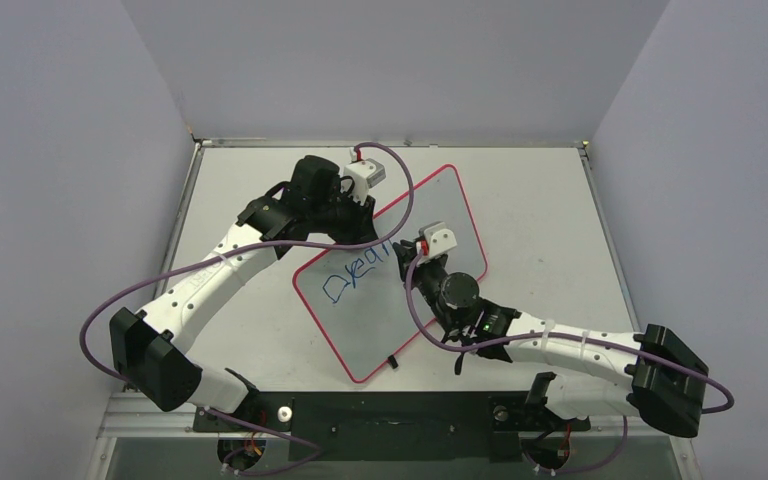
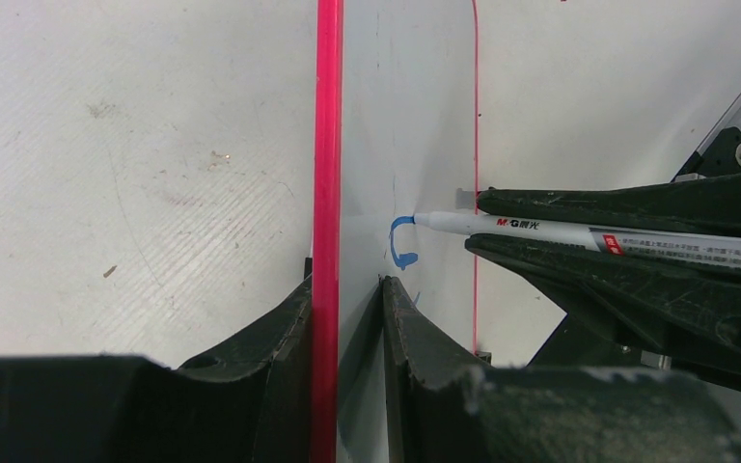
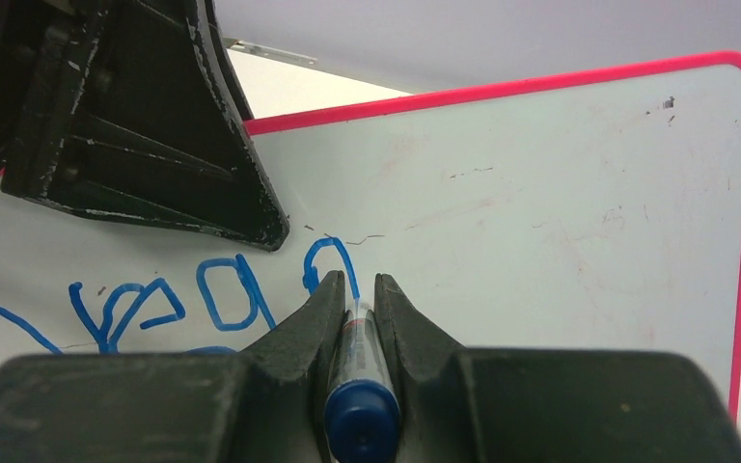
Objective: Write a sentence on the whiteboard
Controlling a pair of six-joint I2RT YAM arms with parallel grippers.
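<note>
The whiteboard (image 1: 430, 215), white with a red-pink rim, lies tilted at the table's middle. My left gripper (image 1: 360, 218) is shut on its far-left rim (image 2: 327, 193), one finger on each side. My right gripper (image 1: 422, 262) is shut on a white marker with a blue end cap (image 3: 360, 410), tip touching the board. The sentence (image 1: 355, 272) is one line of blue scrawl starting with a large "D"; it also shows in the right wrist view (image 3: 222, 289). The newest blue curl (image 2: 402, 241) sits at the marker tip (image 2: 425, 220).
The white table (image 1: 540, 200) lies all round the board, with purple-grey walls behind and at both sides. A small black clip (image 1: 392, 361) sits on the board's near edge. Purple cables loop from both arms. A metal rail (image 1: 390, 143) edges the table's far side.
</note>
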